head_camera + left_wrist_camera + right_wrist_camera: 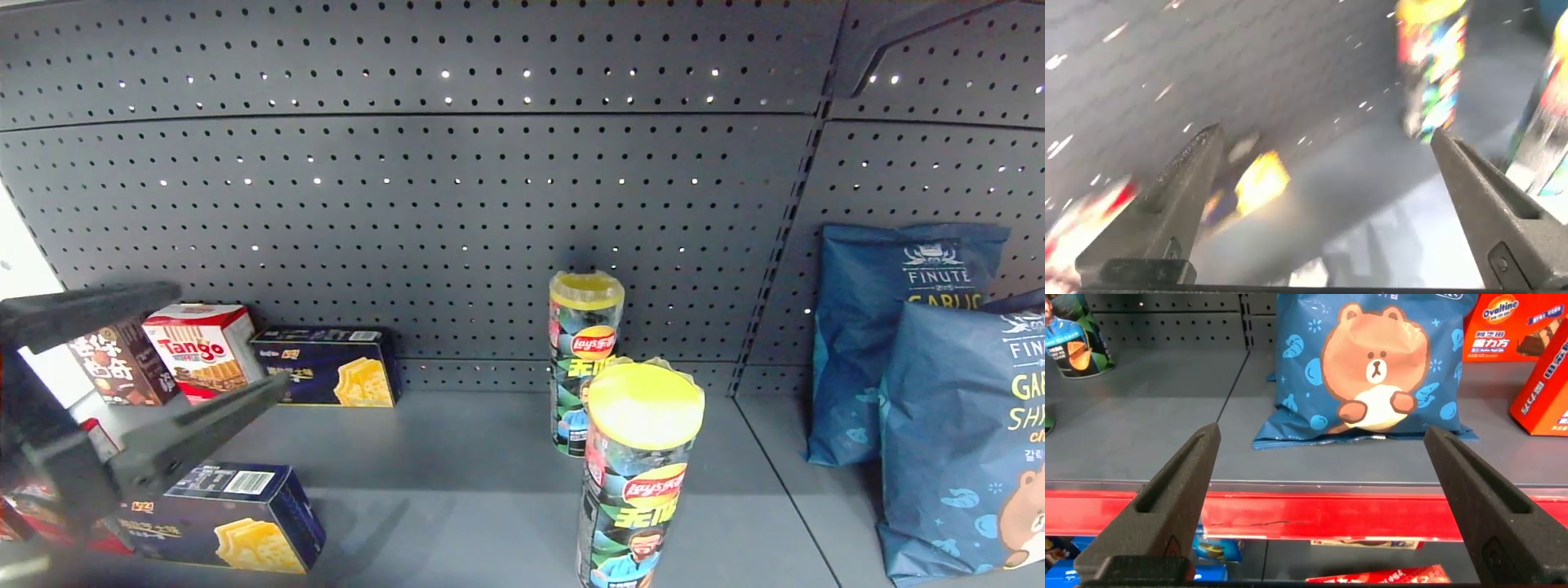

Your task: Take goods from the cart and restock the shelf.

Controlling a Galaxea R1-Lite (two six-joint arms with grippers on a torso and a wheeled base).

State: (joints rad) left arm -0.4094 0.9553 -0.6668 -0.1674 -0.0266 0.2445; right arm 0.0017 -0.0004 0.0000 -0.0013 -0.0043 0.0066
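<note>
Grey metal shelf board point(490, 457) is running under a perforated grey back panel point(408, 204), with goods sitting along it. Left gripper point(229, 336) is hovering over the shelf's left end, jaws spread wide and holding nothing.

Just under its lower finger, a dark blue cardboard box with a yellow biscuit picture point(224, 518) is lying flat at the shelf front. I can't tell whether the two are touching.

Past the fingertips, a red-and-white wafer box point(200, 347) is standing against the panel. A brown chocolate box point(122, 363) is standing on the wafer box's left, and a second dark blue biscuit box point(331, 367) on its right.

Further to the gripper's right, two tall chip cans are standing upright, one behind the other. They are a rear yellow-lidded can point(584, 359) and a front yellow-lidded can point(641, 474).

Well beyond those, a blue foil snack bag point(898, 343) is leaning on the panel. A second blue foil bag point(955, 441) is overlapping its front.

Right gripper point(1323, 434) is hovering with jaws spread, also empty, just in front of a red shelf-edge strip point(1331, 514). Beyond its fingers, a blue foil bag with a cartoon bear point(1372, 367) is sitting on grey shelf. Orange boxes point(1543, 384) are standing off to one side of the bag, and a dark can point(1078, 343) is standing off to the other.
</note>
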